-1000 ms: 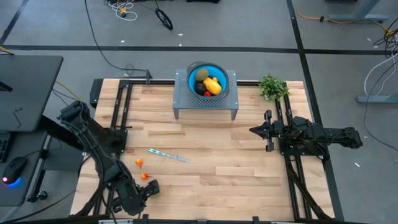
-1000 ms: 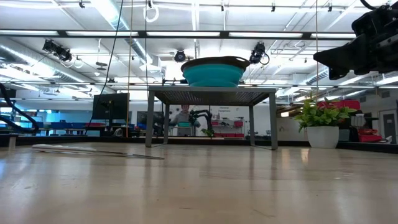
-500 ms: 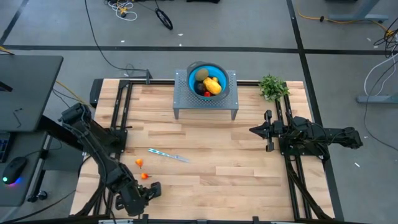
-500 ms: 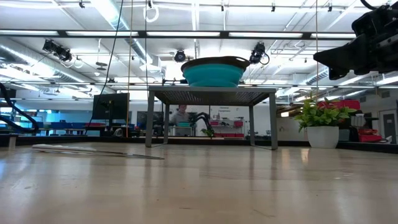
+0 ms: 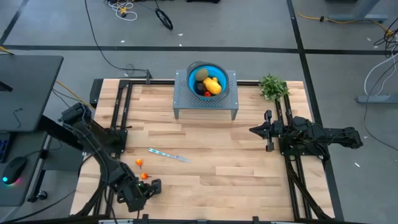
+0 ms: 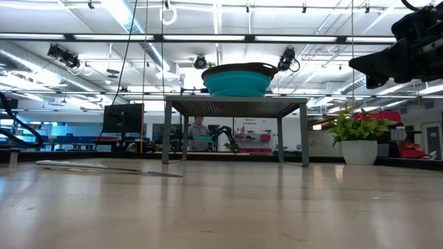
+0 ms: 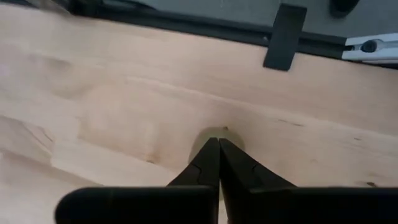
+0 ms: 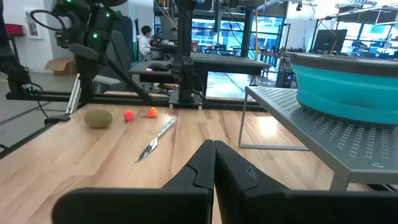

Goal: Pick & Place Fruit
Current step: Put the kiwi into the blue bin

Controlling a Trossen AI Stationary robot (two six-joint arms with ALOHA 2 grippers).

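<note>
A brown-green kiwi [image 8: 98,118] lies on the wooden table near its front left corner. My left gripper [image 7: 217,144] hangs shut above it, pointing steeply down, and the kiwi [image 7: 214,132] shows just past the fingertips. In the high view the left gripper [image 5: 155,185] covers it. Two small red-orange fruits [image 5: 139,163] [image 5: 144,176] rest on the table beside it. A blue bowl [image 5: 206,81] on a grey stand holds another kiwi, a yellow-orange fruit and a red one. My right gripper [image 5: 251,130] waits shut and level at the table's right.
A slim silvery knife [image 5: 168,155] lies left of the table's middle. The grey perforated stand [image 5: 206,102] is at the far middle, and a potted green plant [image 5: 272,87] at the far right. Black rails [image 5: 121,118] run along both sides of the table.
My left gripper has sunk a little toward the kiwi and has rolled about its own line, staying shut. The fruits and the knife have not moved.
</note>
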